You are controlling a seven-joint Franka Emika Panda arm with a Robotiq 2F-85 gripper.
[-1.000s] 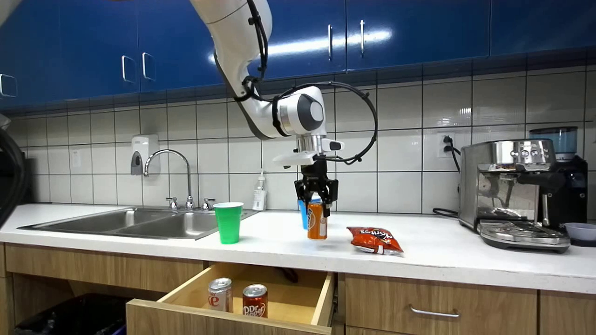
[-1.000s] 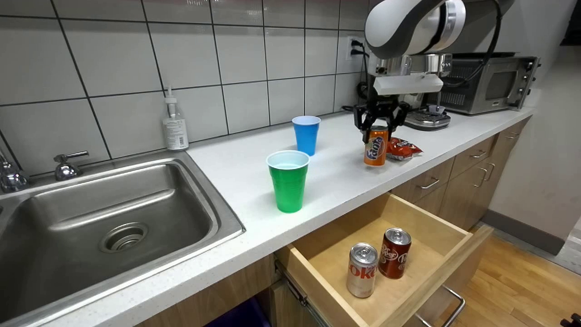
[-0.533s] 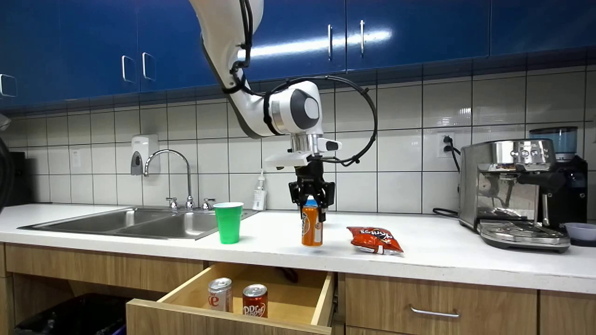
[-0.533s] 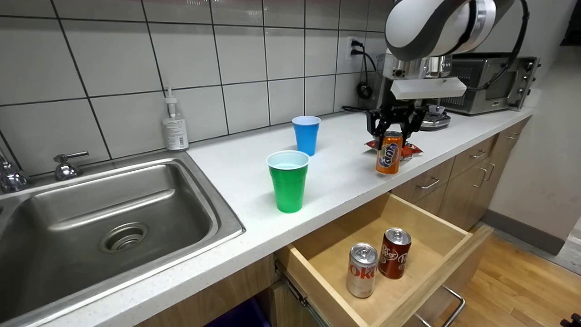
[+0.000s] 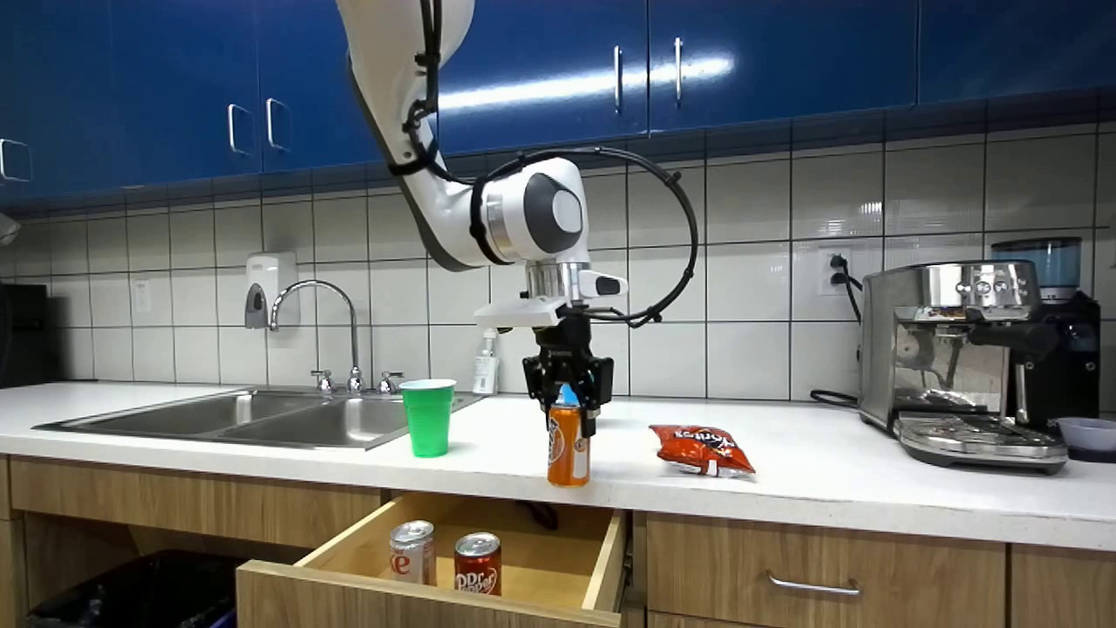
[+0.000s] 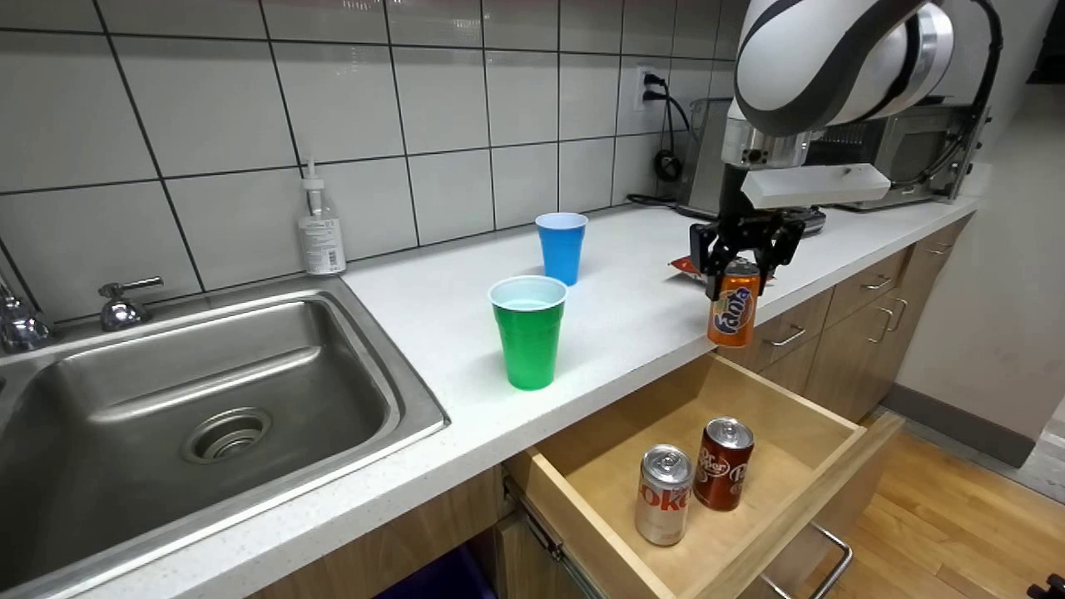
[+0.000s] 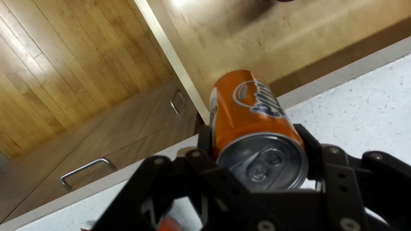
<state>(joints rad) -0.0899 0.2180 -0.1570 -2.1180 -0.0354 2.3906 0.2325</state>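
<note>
The long, flat, white countertop (image 5: 819, 445) runs above the back of the open, box-shaped, pale wooden drawer (image 6: 774, 408). Above the drawer's back end, by the countertop's edge, my black, jointed jaws pinch an upright orange cylindrical metal can (image 6: 734, 312) by its upper sides. Inside the drawer stand a silver cylindrical metal can (image 6: 664, 499) and a dark red cylindrical metal can (image 6: 724, 462). I judge this the carrying step; my next move calls for a firm grip, with the held can's base clear of the drawer's walls.

Fanta can (image 6: 734, 308) near counter edge (image 5: 785, 506), higher than drawer (image 5: 418, 608)
</note>
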